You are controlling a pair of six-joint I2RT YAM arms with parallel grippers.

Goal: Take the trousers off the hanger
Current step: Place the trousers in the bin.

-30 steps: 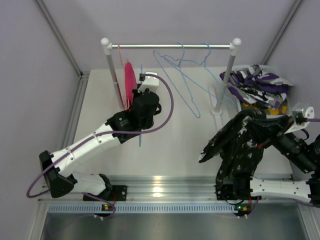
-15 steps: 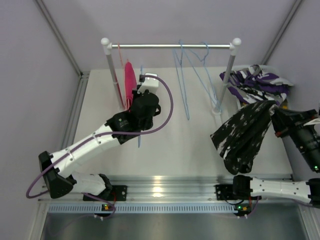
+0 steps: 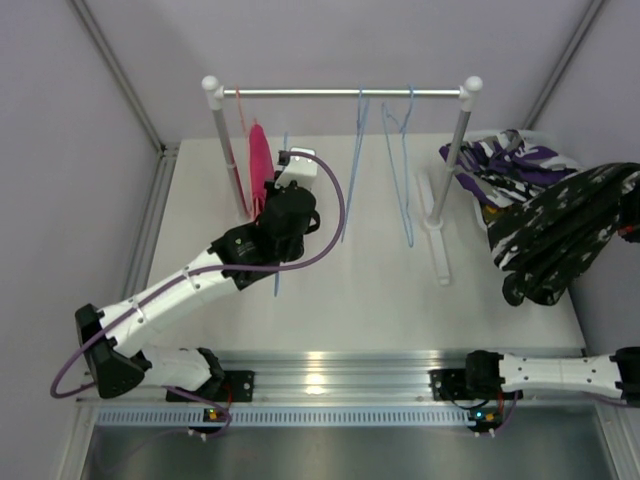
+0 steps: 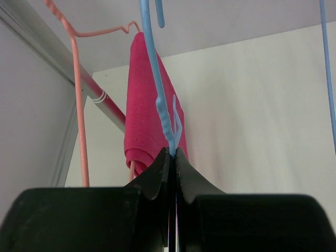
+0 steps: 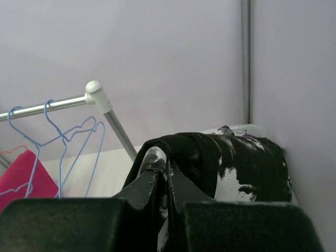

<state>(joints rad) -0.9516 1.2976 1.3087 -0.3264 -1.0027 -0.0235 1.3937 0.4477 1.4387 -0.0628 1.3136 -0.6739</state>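
My left gripper [image 4: 173,151] is shut on the lower wire of a blue hanger [image 4: 157,79] beside the rack's left post. Just behind it the hot pink trousers [image 4: 149,105] hang folded over a salmon hanger [image 4: 79,105]. From above, those pink trousers [image 3: 259,165] sit next to the left gripper [image 3: 284,200]. My right gripper [image 5: 167,170] is shut on the black trousers with white print [image 5: 236,157], which dangle at the table's right edge [image 3: 560,235]. The purple camouflage trousers [image 3: 510,160] lie heaped at the back right.
A metal rail [image 3: 340,93] spans two white posts, with two bare blue hangers [image 3: 405,160] hanging from it. The rack's right foot [image 3: 440,250] stretches toward me. Grey walls close in on the left, back and right.
The right gripper has carried the black-and-white trousers rightward, off toward the table's right edge. The bare blue hangers swung back to hang straight. The left arm stayed put.
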